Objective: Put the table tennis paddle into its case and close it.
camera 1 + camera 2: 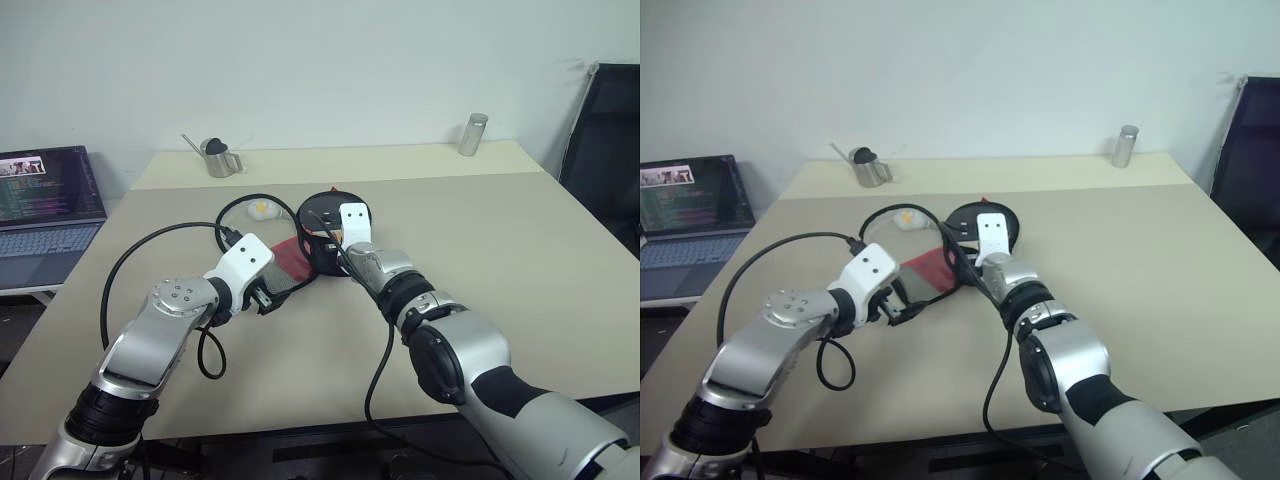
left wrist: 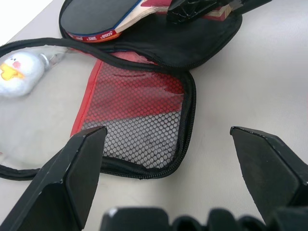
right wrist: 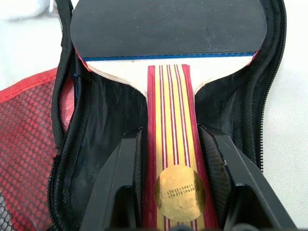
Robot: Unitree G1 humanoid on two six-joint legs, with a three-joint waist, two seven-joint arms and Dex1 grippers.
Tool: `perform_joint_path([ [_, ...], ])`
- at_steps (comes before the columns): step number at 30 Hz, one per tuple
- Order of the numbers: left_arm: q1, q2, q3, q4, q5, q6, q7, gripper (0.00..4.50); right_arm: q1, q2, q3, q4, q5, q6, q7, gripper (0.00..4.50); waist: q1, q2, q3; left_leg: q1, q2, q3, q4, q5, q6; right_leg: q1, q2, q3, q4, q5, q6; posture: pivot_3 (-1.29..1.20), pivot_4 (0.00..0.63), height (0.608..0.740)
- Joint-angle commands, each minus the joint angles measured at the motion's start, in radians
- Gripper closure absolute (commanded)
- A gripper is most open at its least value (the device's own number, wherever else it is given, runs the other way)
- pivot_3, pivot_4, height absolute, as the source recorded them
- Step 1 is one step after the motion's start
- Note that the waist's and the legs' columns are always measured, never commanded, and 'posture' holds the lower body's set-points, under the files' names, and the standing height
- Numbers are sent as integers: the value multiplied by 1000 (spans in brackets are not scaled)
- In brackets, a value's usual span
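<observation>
Right gripper [image 3: 174, 192] is clamped on the striped wooden handle of the table tennis paddle [image 3: 168, 29], one finger on each side of the handle, label sticker facing up between them. Paddle lies inside the lower half of the open case [image 3: 240, 96], black rubber head toward the rounded end, zip track running around it; holding by the handle lets the head slide deep into the shell while the fingers sit at the narrow end. Case flap [image 2: 139, 115], red fabric with mesh pocket, is folded open flat on the table [image 1: 480, 230] beside the paddle half, so the opening is unobstructed. Left gripper [image 2: 168, 159] hovers just above the flap's free edge, fingers wide apart and empty, probably staged to lift the flap over. Duck charm [image 2: 14, 72] rests within the flap's outline. Judgement: insertion looks almost complete; release, folding the flap and zipping not yet done.
</observation>
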State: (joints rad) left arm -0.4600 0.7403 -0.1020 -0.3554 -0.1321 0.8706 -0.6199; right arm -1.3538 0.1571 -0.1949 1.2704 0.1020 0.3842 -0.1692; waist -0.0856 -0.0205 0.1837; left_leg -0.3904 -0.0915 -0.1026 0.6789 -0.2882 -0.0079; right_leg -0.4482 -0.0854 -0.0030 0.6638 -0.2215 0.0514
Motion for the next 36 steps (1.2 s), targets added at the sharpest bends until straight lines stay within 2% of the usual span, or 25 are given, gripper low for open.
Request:
perform_joint_path([
  [1, -7, 10, 17, -37, 8, -3, 8, 0, -18, 13, -8, -5, 3, -40, -13, 3114, 0, 0, 0, 0, 0, 0, 0, 0, 0, 0, 0, 0, 0, 0, 0, 0, 150, 740],
  [4, -9, 10, 17, -37, 8, -2, 8, 0, -5, 18, 3, 1, -6, -59, 4, 3114, 0, 0, 0, 0, 0, 0, 0, 0, 0, 0, 0, 0, 0, 0, 0, 0, 150, 740],
  [13, -14, 9, 18, -34, 5, 1, 5, 0, -15, 9, 15, -1, -11, -80, 41, 91, 0, 0, 0, 0, 0, 0, 0, 0, 0, 0, 0, 0, 0, 0, 0, 0, 150, 740],
  [18, -59, -43, 33, 41, 16, 3, 61, 0, -31, -39, 30, -46, -11, -51, 109, 13, 1, 0, 0, 0, 0, 0, 0, 0, 0, 0, 0, 0, 0, 0, 0, 0, 150, 740],
  [23, -113, -97, 87, 130, -5, 33, 115, 0, 22, -142, 84, -244, -14, 73, 266, 13, 3, 0, 0, 0, 0, -1, 1, 0, 0, 0, 0, -1, 0, 0, 0, 0, 150, 740],
  [28, -132, -57, 175, 211, -51, 43, 76, 0, 223, -323, 175, -672, 30, 283, 547, 13, 5, 0, 0, -1, 0, -2, 1, 0, 0, 1, 0, -3, -1, 0, 0, 0, 150, 740],
  [31, -173, -38, 235, 328, -51, 58, 107, 0, 363, -488, 301, -973, 84, 381, 831, 13, 8, 0, 0, -2, 0, -2, 1, 0, 0, 0, 0, -4, -1, 0, 0, 0, 150, 740],
  [33, -207, -33, 264, 413, -49, 65, 130, 0, 432, -585, 372, -1122, 88, 365, 957, 13, 7, 0, 0, -2, 0, -1, 1, 0, 1, -1, 0, -6, -1, 0, 0, 0, 150, 740],
  [36, -244, -24, 237, 528, -20, 35, 142, 0, 483, -677, 356, -1208, 123, 328, 1054, 13, 4, -1, 0, -1, 0, 2, 1, 0, 1, -1, 0, -5, 1, 0, 0, 0, 150, 740],
])
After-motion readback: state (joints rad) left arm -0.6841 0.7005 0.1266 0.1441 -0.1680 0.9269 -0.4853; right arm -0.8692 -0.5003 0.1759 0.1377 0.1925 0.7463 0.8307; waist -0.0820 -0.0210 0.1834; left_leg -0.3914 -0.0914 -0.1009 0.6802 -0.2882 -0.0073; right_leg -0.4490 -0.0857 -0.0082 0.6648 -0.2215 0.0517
